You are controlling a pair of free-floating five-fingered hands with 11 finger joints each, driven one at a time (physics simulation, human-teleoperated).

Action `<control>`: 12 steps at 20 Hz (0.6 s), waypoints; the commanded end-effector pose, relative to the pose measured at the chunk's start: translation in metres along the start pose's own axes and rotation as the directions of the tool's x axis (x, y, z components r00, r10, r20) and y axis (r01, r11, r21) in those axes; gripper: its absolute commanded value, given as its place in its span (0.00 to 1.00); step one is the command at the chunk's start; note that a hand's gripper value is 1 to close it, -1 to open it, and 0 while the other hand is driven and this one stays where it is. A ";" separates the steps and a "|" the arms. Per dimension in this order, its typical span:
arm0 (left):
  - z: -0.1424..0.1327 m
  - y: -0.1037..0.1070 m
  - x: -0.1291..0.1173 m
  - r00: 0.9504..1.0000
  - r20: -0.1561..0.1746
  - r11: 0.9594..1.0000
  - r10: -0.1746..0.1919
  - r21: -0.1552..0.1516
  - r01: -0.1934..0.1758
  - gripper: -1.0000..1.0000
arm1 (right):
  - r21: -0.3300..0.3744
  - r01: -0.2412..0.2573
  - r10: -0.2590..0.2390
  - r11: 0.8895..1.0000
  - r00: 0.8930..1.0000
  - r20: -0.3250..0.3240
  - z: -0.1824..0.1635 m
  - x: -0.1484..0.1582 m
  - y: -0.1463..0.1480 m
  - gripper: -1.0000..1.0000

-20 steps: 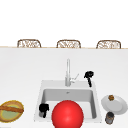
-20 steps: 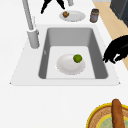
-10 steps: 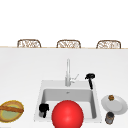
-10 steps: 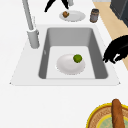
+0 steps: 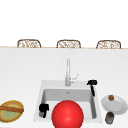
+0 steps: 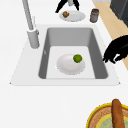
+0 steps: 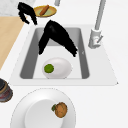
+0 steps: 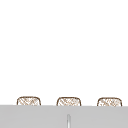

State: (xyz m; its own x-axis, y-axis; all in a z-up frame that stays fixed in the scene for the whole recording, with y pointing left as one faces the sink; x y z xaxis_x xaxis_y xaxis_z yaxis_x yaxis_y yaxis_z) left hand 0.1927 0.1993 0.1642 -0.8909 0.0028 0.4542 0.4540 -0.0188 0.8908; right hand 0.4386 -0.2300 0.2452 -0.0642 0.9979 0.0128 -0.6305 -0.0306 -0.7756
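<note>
— White counter (image 5: 22,75) is surrounding the sink (image 6: 105,72); left hand (image 6: 116,51) is hovering, fingers curled, gripping nothing.
— Lime (image 6: 77,58) is sitting below it on the plate (image 6: 66,66); it's likely rolling off if nudged.

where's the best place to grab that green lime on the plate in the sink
Probably pinch the lime around its round middle, coming straight down from above. It sits on the white plate near the rim, on the sink's front-wall side, so a sideways approach is cramped. The right hand hangs over the basin, nearest to it.
</note>
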 end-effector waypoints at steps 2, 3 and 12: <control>0.000 0.000 0.000 1.000 0.000 1.000 0.000 0.000 0.000 0.50 | -0.021 -0.002 0.002 1.000 1.000 -0.001 0.019 0.005 0.038 0.00; 0.000 0.000 0.000 1.000 0.000 1.000 0.000 0.000 0.000 0.50 | -0.026 -0.003 0.003 1.000 1.000 -0.002 0.022 0.007 0.047 0.00; 0.000 0.000 0.000 1.000 0.000 1.000 0.000 0.000 0.000 0.50 | -0.053 0.013 -0.013 0.998 1.000 -0.007 0.061 0.012 0.114 0.00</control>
State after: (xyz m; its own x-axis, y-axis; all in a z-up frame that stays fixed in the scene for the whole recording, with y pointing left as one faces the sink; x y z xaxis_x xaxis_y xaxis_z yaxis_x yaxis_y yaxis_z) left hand 0.1927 0.1993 0.1642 -0.8909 0.0028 0.4542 0.4540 -0.0188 0.8908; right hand 0.3414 -0.2245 0.1995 -0.0656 0.9978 0.0118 -0.6070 -0.0306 -0.7941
